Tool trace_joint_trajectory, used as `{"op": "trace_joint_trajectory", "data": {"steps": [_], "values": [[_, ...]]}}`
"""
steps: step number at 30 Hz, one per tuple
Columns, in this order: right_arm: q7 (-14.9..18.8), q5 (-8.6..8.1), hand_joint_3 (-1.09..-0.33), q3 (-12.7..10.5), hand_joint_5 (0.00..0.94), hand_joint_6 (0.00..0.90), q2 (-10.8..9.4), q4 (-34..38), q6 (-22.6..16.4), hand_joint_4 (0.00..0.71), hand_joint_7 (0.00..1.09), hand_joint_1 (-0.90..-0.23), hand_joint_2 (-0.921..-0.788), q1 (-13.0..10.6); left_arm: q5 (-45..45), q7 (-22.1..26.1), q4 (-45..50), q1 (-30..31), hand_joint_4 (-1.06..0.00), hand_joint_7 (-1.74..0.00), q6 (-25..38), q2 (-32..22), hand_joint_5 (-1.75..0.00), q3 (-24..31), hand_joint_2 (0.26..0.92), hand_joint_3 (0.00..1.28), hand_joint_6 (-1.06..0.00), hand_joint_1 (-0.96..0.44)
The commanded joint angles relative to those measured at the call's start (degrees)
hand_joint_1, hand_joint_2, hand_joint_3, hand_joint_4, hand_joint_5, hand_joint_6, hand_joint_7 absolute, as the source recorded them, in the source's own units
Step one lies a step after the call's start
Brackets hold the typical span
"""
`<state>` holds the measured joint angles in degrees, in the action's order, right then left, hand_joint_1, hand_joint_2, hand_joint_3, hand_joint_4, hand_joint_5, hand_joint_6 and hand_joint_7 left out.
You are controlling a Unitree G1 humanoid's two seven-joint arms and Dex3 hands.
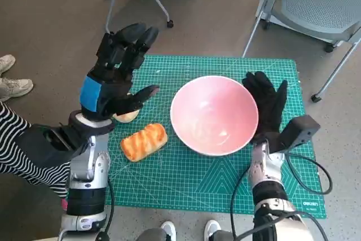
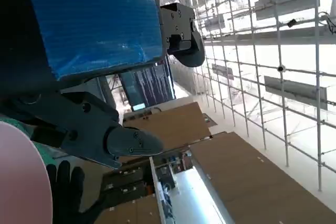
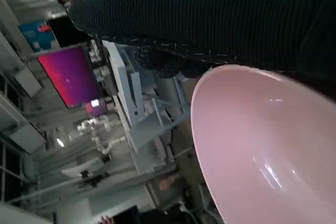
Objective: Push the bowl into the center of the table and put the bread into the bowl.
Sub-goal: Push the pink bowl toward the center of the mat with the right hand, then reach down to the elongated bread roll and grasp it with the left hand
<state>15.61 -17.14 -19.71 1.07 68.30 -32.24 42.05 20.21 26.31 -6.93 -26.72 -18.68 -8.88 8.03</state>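
Note:
A pink bowl stands on the green cutting mat, a little right of its middle. My gloved right hand lies flat against the bowl's right side, fingers stretched out, holding nothing. A golden bread roll lies on the mat just left of the bowl. A second pale roll peeks out under my left hand, which hovers raised above the mat's left part with fingers spread and empty. The right wrist view shows the bowl's rim close under the glove. The left wrist view catches the bowl's edge.
Chair legs on castors stand beyond the table's far edge, and a grey mesh chair at the far right. A person's striped sleeve and shoes are at the left. Feet show at the near edge.

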Motion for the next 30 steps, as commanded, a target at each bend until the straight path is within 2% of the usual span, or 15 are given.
{"op": "trace_joint_trajectory", "data": {"steps": [1, 6, 13, 15, 16, 19, 23, 30], "values": [[-0.3, 1.64, -0.941, 0.9, 0.001, 0.064, 0.6, 0.9, 1.8, 0.142, 0.43, -0.551, -0.921, -0.6, -0.9, -0.4, 0.6, 0.4, -0.17, -0.73, -0.9, -0.1, -0.17, -0.1, 0.908, 0.24, 0.0, -0.19], [-1.7, 3.62, -0.936, 1.8, 0.002, 0.061, 2.8, -0.1, 1.8, 0.145, 0.42, -0.533, -0.921, -1.0, -0.8, -0.5, 0.3, 0.4, -0.17, -0.73, -0.9, 0.0, -0.17, -0.3, 0.91, 0.23, 0.0, -0.19], [-2.1, 3.93, -0.93, 2.0, 0.002, 0.061, 2.9, -0.4, 1.9, 0.146, 0.42, -0.526, -0.921, -1.1, -0.7, -0.5, 0.3, 0.4, -0.18, -0.72, -0.9, 0.0, -0.16, -0.4, 0.912, 0.23, 0.0, -0.19], [-4.5, 6.07, -0.922, 2.7, 0.005, 0.069, 5.6, -7.0, -2.5, 0.152, 0.43, -0.544, -0.921, -2.3, -0.7, -0.9, 0.9, 0.6, -0.18, -0.72, -0.2, 0.6, -0.16, -0.9, 0.914, 0.23, 0.0, -0.19], [-4.6, 6.59, -0.914, 2.8, 0.006, 0.075, 6.7, -10.3, -4.2, 0.156, 0.43, -0.559, -0.921, -2.8, -0.6, -0.9, 0.8, 0.5, -0.17, -0.72, 0.0, 0.8, -0.16, -1.2, 0.914, 0.23, 0.0, -0.2], [-3.9, 6.8, -0.89, 3.1, 0.008, 0.082, 7.6, -16.9, -5.2, 0.162, 0.44, -0.584, -0.921, -3.9, -0.8, -1.0, 0.4, 0.0, -0.17, -0.72, 0.0, 1.1, -0.15, -1.5, 0.916, 0.22, 0.0, -0.2], [0.1, 4.93, -0.823, 5.1, 0.006, 0.086, 8.7, -30.5, -1.8, 0.162, 0.46, -0.634, -0.921, -6.8, -0.7, -0.7, -0.2, -1.6, -0.17, -0.72, 0.2, 1.8, -0.15, -2.4, 0.919, 0.22, 0.0, -0.2], [1.3, 4.81, -0.749, 8.6, 0.004, 0.08, 10.4, -48.9, 5.5, 0.156, 0.47, -0.698, -0.921, -11.4, -0.3, -0.4, 0.1, -3.9, -0.18, -0.73, 1.6, 2.2, -0.15, -3.7, 0.918, 0.22, 0.0, -0.2]]}}
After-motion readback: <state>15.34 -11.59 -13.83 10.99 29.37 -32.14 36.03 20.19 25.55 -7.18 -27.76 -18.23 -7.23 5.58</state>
